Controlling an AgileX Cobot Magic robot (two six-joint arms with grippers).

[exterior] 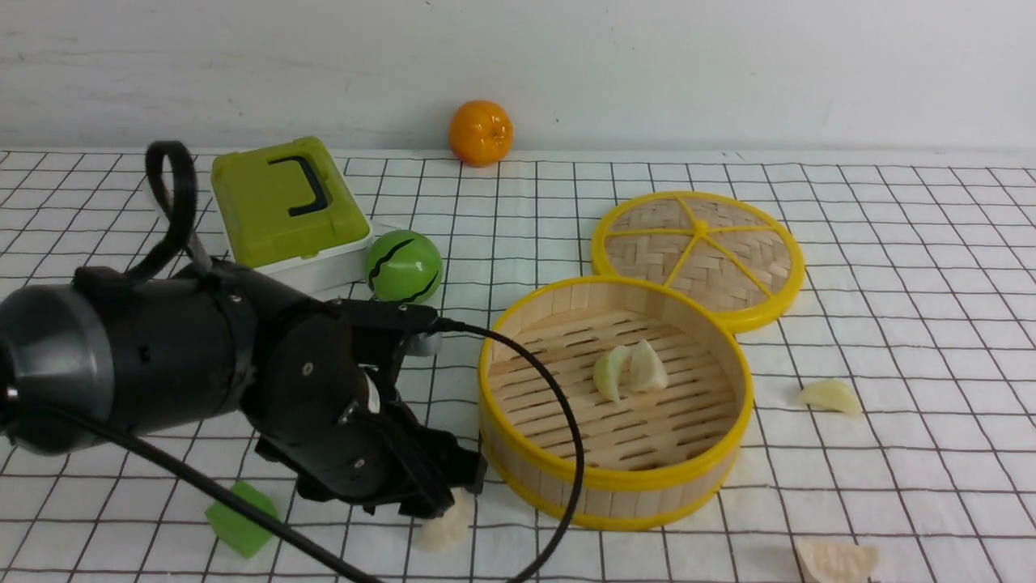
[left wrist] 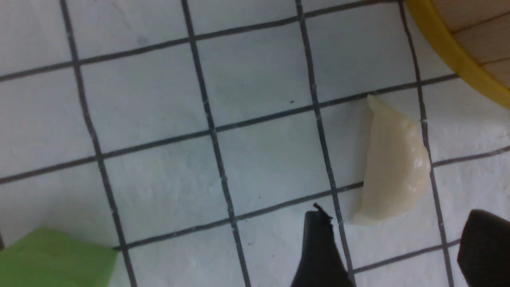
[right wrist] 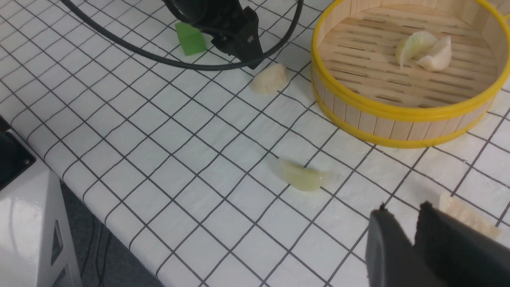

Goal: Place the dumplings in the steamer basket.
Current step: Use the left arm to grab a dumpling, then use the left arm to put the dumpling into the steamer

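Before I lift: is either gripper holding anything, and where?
Nothing held. The left gripper is open near a dumpling; the right gripper is shut and empty.

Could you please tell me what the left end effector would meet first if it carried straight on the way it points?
Most likely the pale dumpling lying on the checked cloth near the steamer basket: it sits just ahead of the open left end effector. Depth is unclear.
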